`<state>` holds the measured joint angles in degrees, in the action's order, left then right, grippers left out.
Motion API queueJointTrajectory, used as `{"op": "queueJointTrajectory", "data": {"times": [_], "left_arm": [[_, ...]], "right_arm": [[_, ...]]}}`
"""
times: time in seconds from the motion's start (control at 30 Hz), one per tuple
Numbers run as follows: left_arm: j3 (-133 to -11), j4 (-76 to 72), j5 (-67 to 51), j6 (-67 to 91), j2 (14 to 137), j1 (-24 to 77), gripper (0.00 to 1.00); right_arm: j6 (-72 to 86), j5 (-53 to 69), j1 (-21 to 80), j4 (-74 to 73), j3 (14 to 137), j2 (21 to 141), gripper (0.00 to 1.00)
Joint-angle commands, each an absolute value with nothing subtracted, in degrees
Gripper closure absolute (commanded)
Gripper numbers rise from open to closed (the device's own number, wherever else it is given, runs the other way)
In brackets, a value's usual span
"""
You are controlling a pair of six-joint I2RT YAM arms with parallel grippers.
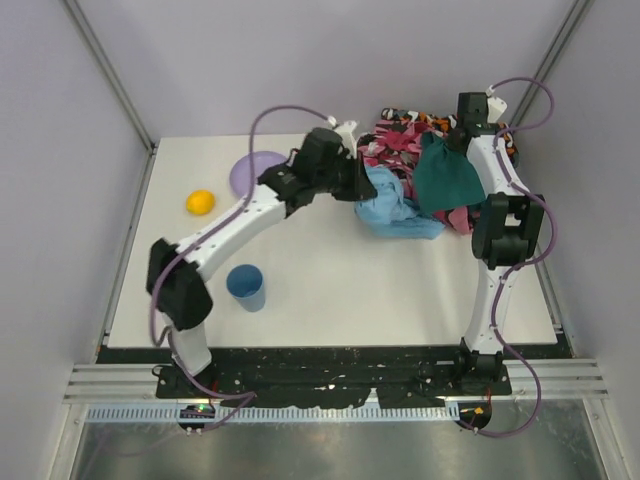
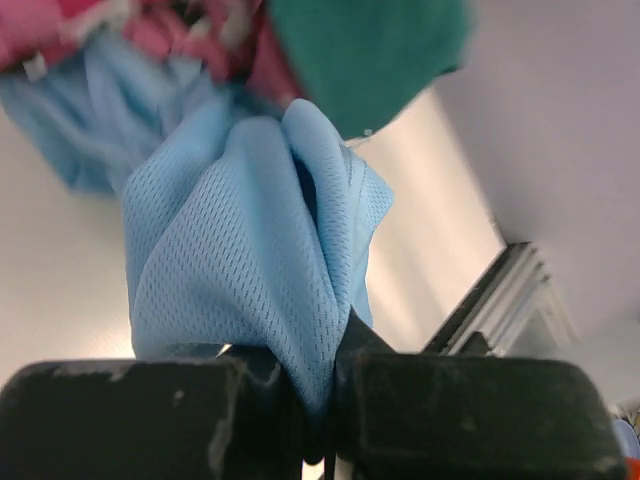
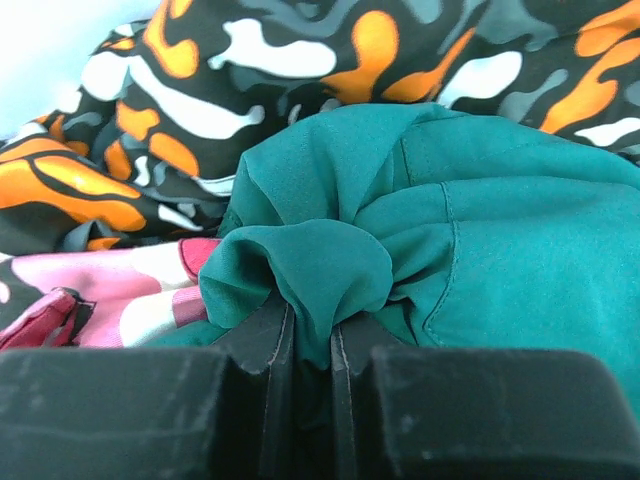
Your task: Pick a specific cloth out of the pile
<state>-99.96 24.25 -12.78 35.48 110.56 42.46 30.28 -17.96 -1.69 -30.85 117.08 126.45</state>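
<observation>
- The cloth [image 1: 398, 210], a light sky-blue mesh garment, is lying bunched on the white table [image 1: 330, 290] at the near-left edge of the pile [image 1: 400, 145], touching it.
- Its long axis is running from the far left, where it is gripped, toward the near right, where a flatter tail is spreading over the table.
- In the left wrist view the cloth [image 2: 250, 260] is rising out of the fingers as a pinched ridge of folds and widening away from them toward the pile.
- No label, brand or writing is showing that can be read.
- The left gripper [image 1: 362, 180] is sitting at the cloth's far-left end; its jaws [image 2: 320, 400] are pressing together on a fold of the blue fabric.
- The right gripper [image 1: 452, 140] is standing over the pile's far side, and the teal cloth [image 1: 448, 178] is hanging from it just right of the blue one.
- In its wrist view the right gripper [image 3: 312, 350] is pinching a bunch of the teal cloth [image 3: 450, 230], with orange-grey-black and pink patterned cloths lying behind.
</observation>
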Motion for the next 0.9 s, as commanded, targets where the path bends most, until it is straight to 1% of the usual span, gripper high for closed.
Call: {"op": "queueJointTrajectory", "data": {"times": [0.0, 0.13, 0.23, 0.33, 0.47, 0.53, 0.67, 0.7, 0.73, 0.8, 0.83, 0.87], "left_arm": [[-106.33, 23.98, -17.4, 24.36, 92.83, 42.89, 1.0], [-112.31, 31.01, -18.63, 20.66, 88.87, 42.89, 1.0], [-116.53, 33.57, -19.42, 17.94, 85.88, 43.24, 1.0], [-117.6, 34.45, -19.42, 14.6, 82.8, 44.03, 1.0], [-118.74, 37.61, -20.04, 13.97, 82.09, 44.12, 1.0], [-118.83, 38.14, -20.21, 14.24, 82.26, 44.12, 1.0], [-119.18, 38.5, -22.32, 15.12, 82.18, 44.12, 1.0], [-119.09, 38.41, -22.85, 15.38, 81.83, 44.12, 1.0], [-118.92, 38.23, -23.37, 15.64, 81.39, 44.21, 1.0], [-117.69, 37.45, -23.9, 16.08, 80.25, 44.38, 1.0], [-116.73, 37.09, -23.91, 16.43, 79.64, 44.47, 1.0], [-115.85, 36.48, -23.99, 16.7, 78.85, 44.47, 1.0]], "right_arm": [[29.71, -26.1, -5.8, -36.73, 119.09, 129.11, 0.95], [29.71, -26.81, -6.33, -37.7, 119.18, 129.46, 0.95], [30.23, -26.29, -6.5, -37.7, 118.39, 129.46, 0.95], [30.32, -24.09, -6.5, -37.44, 118.04, 129.55, 0.95], [30.06, -21.98, -6.5, -36.13, 115.93, 127.45, 0.95], [29.8, -20.58, -6.5, -34.99, 114.18, 125.25, 0.92], [29.09, -18.64, -6.5, -33.75, 109.87, 119.11, 0.87], [28.92, -18.37, -6.5, -33.58, 109.34, 118.22, 0.84], [28.31, -17.67, -6.5, -33.49, 108.47, 116.56, 0.82], [27.43, -16.45, -6.5, -33.49, 106.89, 114.01, 0.75], [27.07, -15.91, -6.5, -33.49, 106.27, 113.21, 0.67], [26.46, -14.69, -6.5, -33.4, 105.48, 111.72, 0.62]]}}
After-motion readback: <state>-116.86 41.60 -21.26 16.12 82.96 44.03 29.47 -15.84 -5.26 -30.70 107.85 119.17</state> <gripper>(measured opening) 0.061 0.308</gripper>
